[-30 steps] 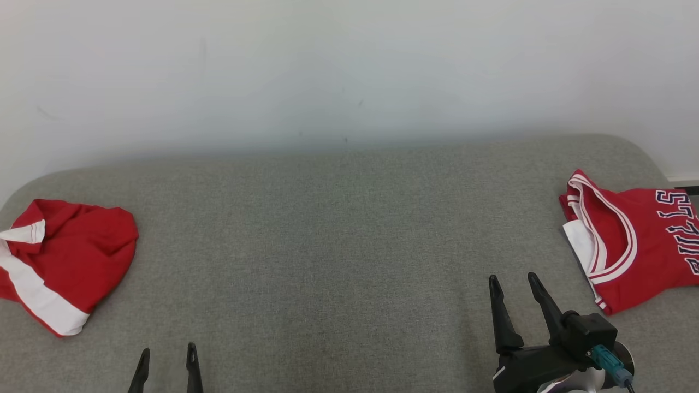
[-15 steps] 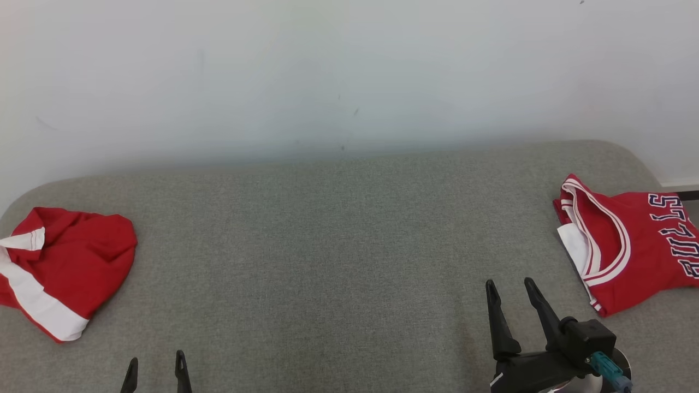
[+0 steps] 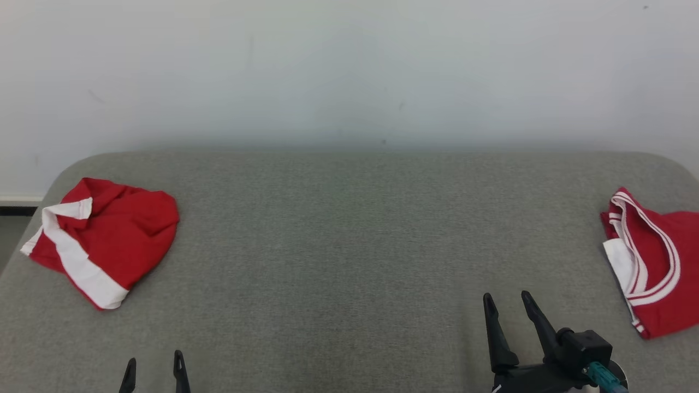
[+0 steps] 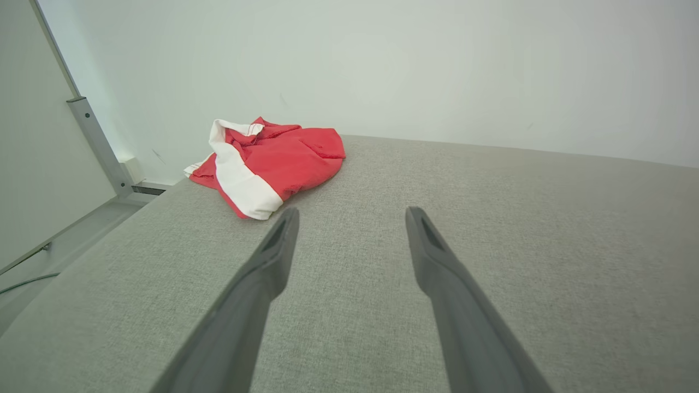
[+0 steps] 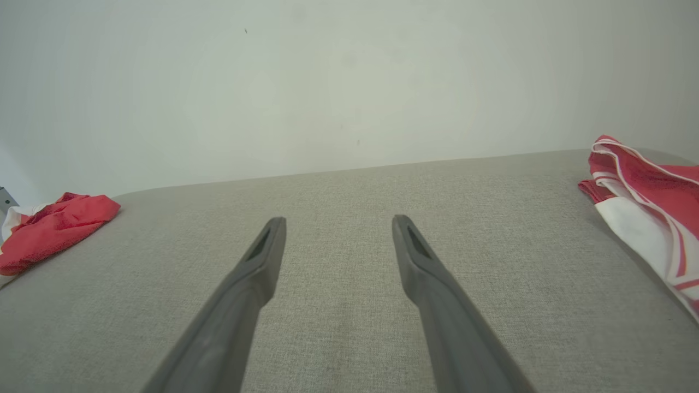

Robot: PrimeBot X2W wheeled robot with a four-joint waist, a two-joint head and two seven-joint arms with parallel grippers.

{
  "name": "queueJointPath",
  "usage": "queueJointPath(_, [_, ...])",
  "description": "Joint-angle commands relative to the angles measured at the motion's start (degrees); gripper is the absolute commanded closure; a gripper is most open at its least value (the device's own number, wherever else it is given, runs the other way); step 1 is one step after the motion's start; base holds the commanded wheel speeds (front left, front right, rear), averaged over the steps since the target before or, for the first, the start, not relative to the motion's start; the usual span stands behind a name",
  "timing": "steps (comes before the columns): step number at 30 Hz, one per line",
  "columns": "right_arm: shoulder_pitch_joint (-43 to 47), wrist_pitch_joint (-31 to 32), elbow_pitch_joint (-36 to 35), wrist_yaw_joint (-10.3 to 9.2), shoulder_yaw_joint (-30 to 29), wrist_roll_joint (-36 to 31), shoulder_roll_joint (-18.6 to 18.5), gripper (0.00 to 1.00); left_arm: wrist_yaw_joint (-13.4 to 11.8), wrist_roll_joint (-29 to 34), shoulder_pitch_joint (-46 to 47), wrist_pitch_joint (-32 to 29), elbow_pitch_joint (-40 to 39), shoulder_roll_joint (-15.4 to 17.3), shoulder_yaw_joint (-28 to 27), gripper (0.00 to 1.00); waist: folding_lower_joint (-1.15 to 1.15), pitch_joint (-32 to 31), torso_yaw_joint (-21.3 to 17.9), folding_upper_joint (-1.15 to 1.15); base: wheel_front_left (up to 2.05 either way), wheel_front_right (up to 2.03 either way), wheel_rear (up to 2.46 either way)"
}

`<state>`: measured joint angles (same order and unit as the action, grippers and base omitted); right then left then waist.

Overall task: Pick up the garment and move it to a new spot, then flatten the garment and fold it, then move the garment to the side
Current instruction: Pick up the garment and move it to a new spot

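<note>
A crumpled red garment [image 3: 109,240] with a white band lies in a heap at the far left of the grey padded table [image 3: 349,229]; it also shows in the left wrist view [image 4: 284,158] and the right wrist view [image 5: 54,229]. A red jersey [image 3: 661,273] with white trim lies folded at the table's right edge, cut off by the frame, and appears again as the jersey [image 5: 650,185]. My left gripper [image 3: 154,360] is open near the front edge, below and right of the heap, with empty fingers [image 4: 352,213]. My right gripper [image 3: 506,297] is open and empty [image 5: 338,220], left of the jersey.
A plain white wall [image 3: 349,71] runs close behind the table. Past the table's left edge are the floor and a grey metal post [image 4: 98,142]. The wide stretch of grey cloth between the two red pieces is bare.
The head camera has turned left, so the whole picture has shifted right and the jersey is now cut off. Both grippers stay open and the garments lie as before.
</note>
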<state>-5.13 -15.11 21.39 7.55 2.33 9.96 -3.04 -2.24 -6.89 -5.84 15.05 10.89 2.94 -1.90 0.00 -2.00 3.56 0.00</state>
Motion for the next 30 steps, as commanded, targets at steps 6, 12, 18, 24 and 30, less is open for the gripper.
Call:
queueJointPath(6, [0.49, 0.00, 0.38, -0.15, 2.48, 1.63, 0.17, 0.00, 0.53, 1.46, -1.65, 0.19, 0.57, -0.05, -2.08, 0.00, 0.00, -0.33, 10.78, 0.00, 0.00, 0.00, 0.00])
queueJointPath(12, [0.23, -0.02, 0.45, -0.15, 4.93, 2.60, 0.16, 0.00, 0.35, 2.42, -2.95, 0.17, 0.17, -0.07, -3.54, 0.00, 0.00, -0.33, 18.38, 0.00, 0.00, 0.00, 0.00])
queueJointPath(18, [-0.48, -0.02, 0.62, -0.15, 7.53, 3.35, 0.16, 0.00, 0.08, 2.35, -4.30, 0.17, -0.25, -0.07, -5.49, 0.00, 0.00, -0.54, 24.44, 0.00, 0.00, 0.00, 0.00])
queueJointPath(24, [-2.59, -0.02, 1.32, -0.15, 11.40, 3.56, 0.13, 0.00, -1.57, -0.14, -5.93, 0.18, -2.00, -0.08, -7.04, 0.00, 0.00, 0.82, 25.74, 0.00, 0.00, 0.00, 0.00])
queueJointPath(30, [-4.51, -0.01, 2.52, -0.15, 14.10, 4.06, 0.11, 0.00, -3.35, -1.93, -7.34, 0.18, -3.58, -0.07, -7.35, 0.00, 0.00, 1.75, 26.26, 0.00, 0.00, 0.00, 0.00])
